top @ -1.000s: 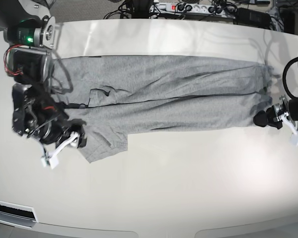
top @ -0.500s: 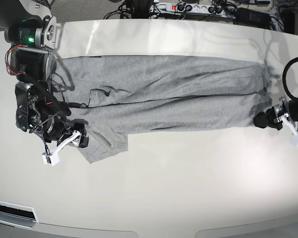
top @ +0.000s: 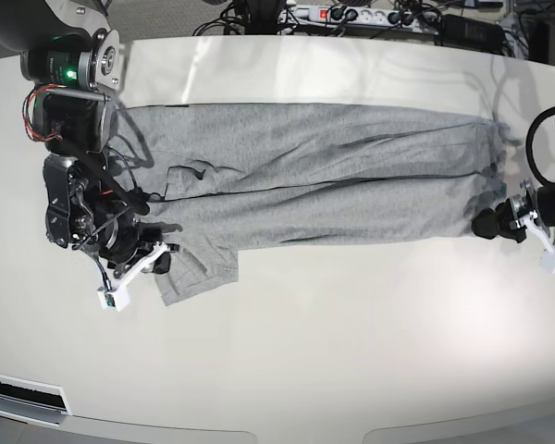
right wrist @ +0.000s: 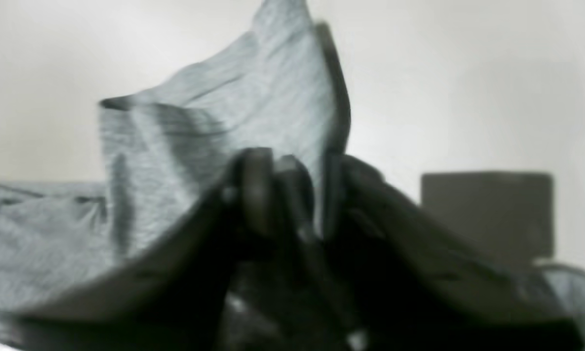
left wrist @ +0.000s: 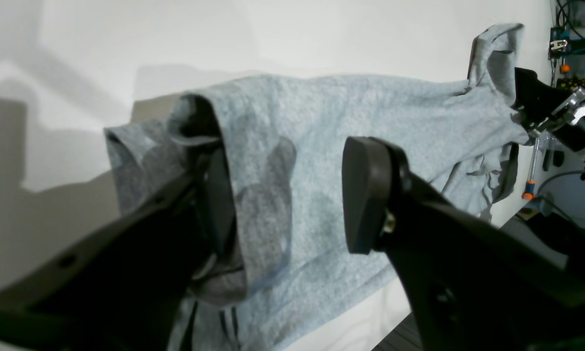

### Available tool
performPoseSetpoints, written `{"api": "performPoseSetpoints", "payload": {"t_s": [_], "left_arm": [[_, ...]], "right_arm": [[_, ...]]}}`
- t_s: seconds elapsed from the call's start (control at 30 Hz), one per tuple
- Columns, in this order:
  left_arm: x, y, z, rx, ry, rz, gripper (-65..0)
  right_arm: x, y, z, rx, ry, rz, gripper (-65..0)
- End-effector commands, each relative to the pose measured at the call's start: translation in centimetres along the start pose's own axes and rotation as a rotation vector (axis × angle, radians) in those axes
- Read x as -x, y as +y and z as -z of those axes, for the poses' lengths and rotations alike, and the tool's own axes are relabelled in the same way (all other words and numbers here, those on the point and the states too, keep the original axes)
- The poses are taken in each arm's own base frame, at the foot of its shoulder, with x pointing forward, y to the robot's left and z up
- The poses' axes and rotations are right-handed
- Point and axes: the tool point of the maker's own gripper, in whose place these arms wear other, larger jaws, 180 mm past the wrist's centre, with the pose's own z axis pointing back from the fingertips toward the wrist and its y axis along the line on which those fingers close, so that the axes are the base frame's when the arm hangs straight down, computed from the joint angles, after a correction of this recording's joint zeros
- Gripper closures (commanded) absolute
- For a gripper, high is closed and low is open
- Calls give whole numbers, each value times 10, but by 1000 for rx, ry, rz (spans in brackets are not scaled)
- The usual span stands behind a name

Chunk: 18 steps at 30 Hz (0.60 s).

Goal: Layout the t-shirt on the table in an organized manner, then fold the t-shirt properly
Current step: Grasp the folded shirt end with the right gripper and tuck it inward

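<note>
The grey t-shirt (top: 314,176) lies stretched lengthwise across the off-white table (top: 351,351), folded into a long band, with one sleeve sticking out at the lower left. My right gripper (top: 157,262) sits at that sleeve. The blurred right wrist view shows the right gripper (right wrist: 316,195) shut on a raised fold of the t-shirt (right wrist: 199,146). My left gripper (top: 488,223) is at the shirt's opposite end. In the left wrist view the left gripper (left wrist: 282,195) stands open, one finger tucked under a fold of the t-shirt (left wrist: 370,122) and the other pad above the cloth.
A power strip (top: 351,14) and cables run along the table's back edge. A white panel (top: 23,398) sits at the front left corner. The table's curved edge runs along the front.
My right gripper has slid rightward onto the sleeve and closed on its edge, lifting a fold. The left gripper and the rest of the shirt have not moved.
</note>
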Motion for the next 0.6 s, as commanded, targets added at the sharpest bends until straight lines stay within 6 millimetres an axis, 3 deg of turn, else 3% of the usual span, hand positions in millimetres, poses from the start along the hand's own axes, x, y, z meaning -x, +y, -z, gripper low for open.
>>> {"api": "performPoseSetpoints", "payload": {"t_s": [0.0,0.1,0.27,0.4,0.57], "left_arm": [[-21,-2,-13,1,-50,28,-343],[-22,-2,-13,2,-51,28,-343],[-21,-2,-13,-1,-48,29,-343],[-21,-2,-13,-1,-48,29,-343],[-22,-2,-13,0,-49,29,-343]], "right_arm": [[-38,6,-3,-30,-87,-29,-6],[-54,25,-6,-136,-113,-107,0],[-76,32,-20,-151,-128,-154,0],[-76,38,-37,-162,-127,-178,0],[-47,48,-67,-183,-110,-205,0]]}}
